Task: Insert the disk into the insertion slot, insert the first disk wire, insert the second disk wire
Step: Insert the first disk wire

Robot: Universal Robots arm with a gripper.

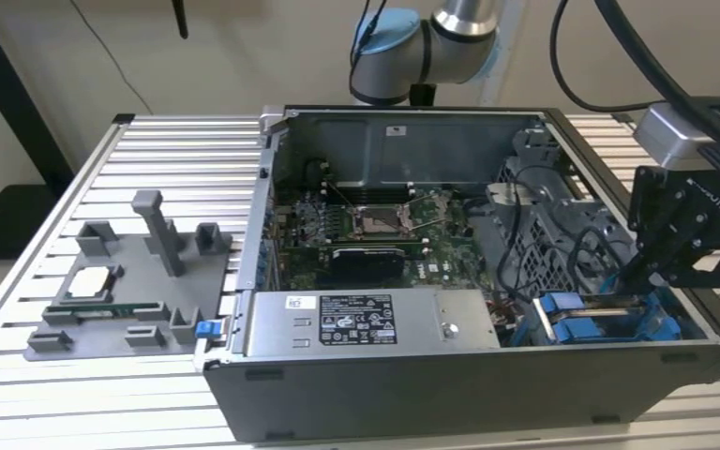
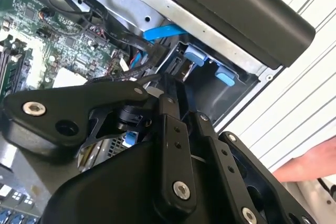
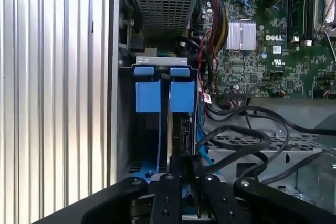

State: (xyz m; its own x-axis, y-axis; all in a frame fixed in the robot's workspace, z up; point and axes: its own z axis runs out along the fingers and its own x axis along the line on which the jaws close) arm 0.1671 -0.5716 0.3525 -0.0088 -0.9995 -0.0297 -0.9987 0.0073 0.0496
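The disk [image 3: 177, 124] stands on edge inside the insertion slot [image 3: 124, 129], a grey cage at the case's corner, and its blue frame tabs [image 3: 148, 92] show at one end. In the exterior view the slot [image 1: 598, 323] lies at the right front of the open case. My gripper [image 1: 644, 277] reaches down into it. In the first wrist view the gripper [image 3: 184, 164] sits at the disk's near end, its fingers drawn together on a black wire plug. The gripper [image 2: 174, 85] meets the cage the same way in the second wrist view. A blue flat wire [image 2: 163, 31] runs close by.
A grey power-supply box [image 1: 360, 323] lies along the case front, with the motherboard [image 1: 373, 225] behind it. Loose black cables [image 3: 247, 129] cross beside the cage. A grey fixture with parts [image 1: 123, 300] stands on the slatted table at the exterior view's left. A person's hand [image 2: 310, 163] rests outside the case.
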